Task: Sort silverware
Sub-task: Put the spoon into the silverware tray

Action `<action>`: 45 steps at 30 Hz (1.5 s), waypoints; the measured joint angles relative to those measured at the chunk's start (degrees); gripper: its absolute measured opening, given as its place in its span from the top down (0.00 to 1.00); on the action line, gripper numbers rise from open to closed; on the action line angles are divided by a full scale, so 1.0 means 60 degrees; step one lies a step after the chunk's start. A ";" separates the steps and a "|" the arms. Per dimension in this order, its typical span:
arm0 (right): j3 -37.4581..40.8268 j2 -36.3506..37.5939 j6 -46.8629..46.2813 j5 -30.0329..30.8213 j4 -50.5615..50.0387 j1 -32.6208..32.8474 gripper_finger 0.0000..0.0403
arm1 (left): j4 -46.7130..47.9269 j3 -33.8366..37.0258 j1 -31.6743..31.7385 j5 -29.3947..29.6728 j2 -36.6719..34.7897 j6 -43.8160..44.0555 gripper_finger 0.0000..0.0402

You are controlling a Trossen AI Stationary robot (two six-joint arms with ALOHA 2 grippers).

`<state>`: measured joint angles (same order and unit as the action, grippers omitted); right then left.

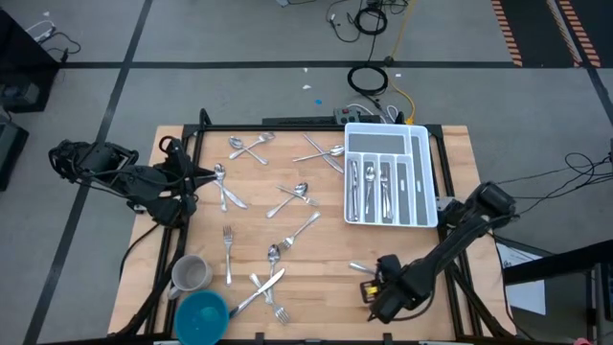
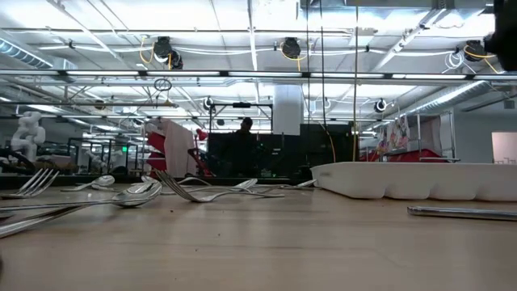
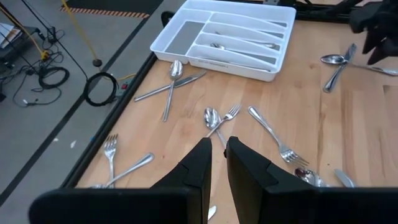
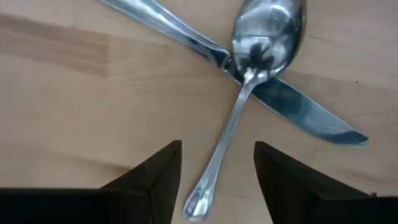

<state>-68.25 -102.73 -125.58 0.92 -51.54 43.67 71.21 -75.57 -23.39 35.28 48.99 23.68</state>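
The silverware lies scattered over the wooden table (image 1: 316, 254): forks, spoons and knives (image 1: 292, 196), with several more pieces in the white organiser tray (image 1: 388, 177). My right gripper (image 1: 369, 287) is near the table's near edge, open and pointing down. In the right wrist view it (image 4: 217, 146) stands with one finger on either side of the handle end of a spoon (image 4: 227, 137). That spoon rests crosswise on a knife (image 4: 298, 112). My left gripper (image 1: 201, 177) waits above the table's left side, its fingers (image 3: 219, 144) shut to a narrow slit and holding nothing.
A grey mug (image 1: 190, 275) and a blue bowl (image 1: 201, 316) stand at the near left corner. Crossed cutlery (image 1: 263, 287) lies beside them. The tray (image 2: 412, 182) sits at the far right. Bare wood lies between the tray and my right gripper.
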 joint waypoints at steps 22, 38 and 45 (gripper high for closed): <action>0.0519 -0.0435 0.0069 0.0038 -0.0118 -0.0468 0.52 | 0.0036 0.0000 0.0000 -0.0093 -0.0003 -0.0015 0.86; 0.0946 -0.0399 0.0207 -0.0264 0.0717 -0.0519 0.95 | 0.0071 0.0000 0.0001 -0.0093 0.0000 -0.0019 0.86; 0.0753 -0.0443 0.0408 -0.0217 0.0572 -0.0512 0.99 | 0.0071 0.0000 0.0000 -0.0089 0.0000 -0.0022 0.86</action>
<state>-63.73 -105.39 -123.13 -0.39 -48.11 40.60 71.64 -75.57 -23.39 34.74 48.99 23.55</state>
